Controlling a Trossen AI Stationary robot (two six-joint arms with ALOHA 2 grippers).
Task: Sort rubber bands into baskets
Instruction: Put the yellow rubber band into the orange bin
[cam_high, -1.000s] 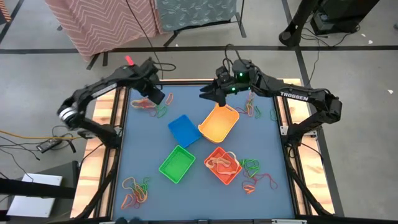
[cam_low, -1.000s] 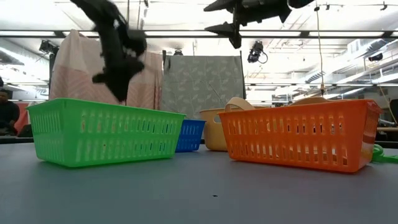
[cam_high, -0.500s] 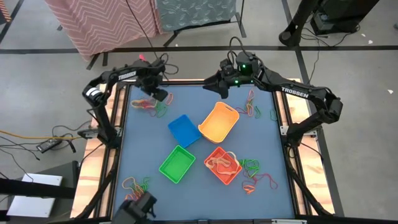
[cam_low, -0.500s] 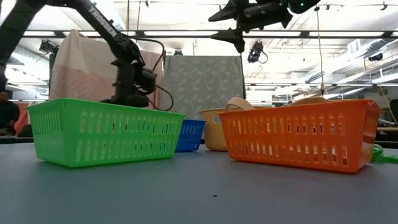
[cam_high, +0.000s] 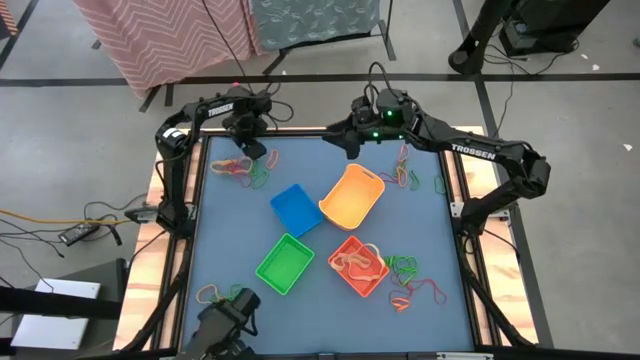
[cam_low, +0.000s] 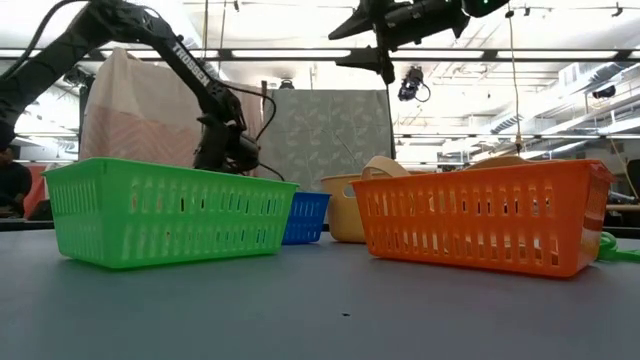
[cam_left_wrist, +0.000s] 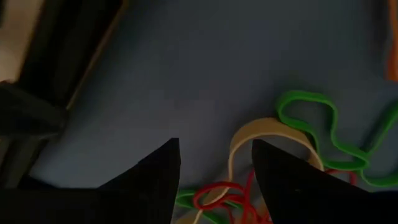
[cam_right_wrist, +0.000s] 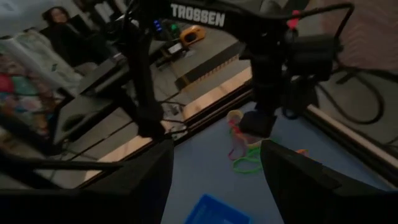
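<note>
My left gripper (cam_high: 250, 150) is open and low over the far-left pile of rubber bands (cam_high: 237, 168). In the left wrist view (cam_left_wrist: 214, 171) a tan band (cam_left_wrist: 267, 129) runs between its fingers, with red (cam_left_wrist: 214, 194) and green (cam_left_wrist: 311, 112) bands beside it. In the low view the green basket (cam_low: 165, 212) hides its tips. My right gripper (cam_high: 340, 140) is open and empty, high above the table's far edge (cam_right_wrist: 214, 180). The blue (cam_high: 295, 208), yellow (cam_high: 352, 195), green (cam_high: 285, 263) and orange (cam_high: 358, 265) baskets sit mid-table; the orange one holds bands. My left gripper points down with its fingers on either side of the tan band (cam_left_wrist: 239, 146) at the far-left pile. Whether the fingertips touch the bands or the table, I cannot tell.
More band piles lie at the far right (cam_high: 405, 175), near right (cam_high: 410, 275) and near left (cam_high: 215, 298). A dark object (cam_high: 225, 322) stands at the near edge. Wooden rails (cam_high: 170, 190) run along the table's left and right sides.
My left arm has swung toward the far edge and its gripper has gone down onto the far-left pile, dropping behind the green basket in the low view. My right gripper has drifted slightly toward the far edge, staying open.
</note>
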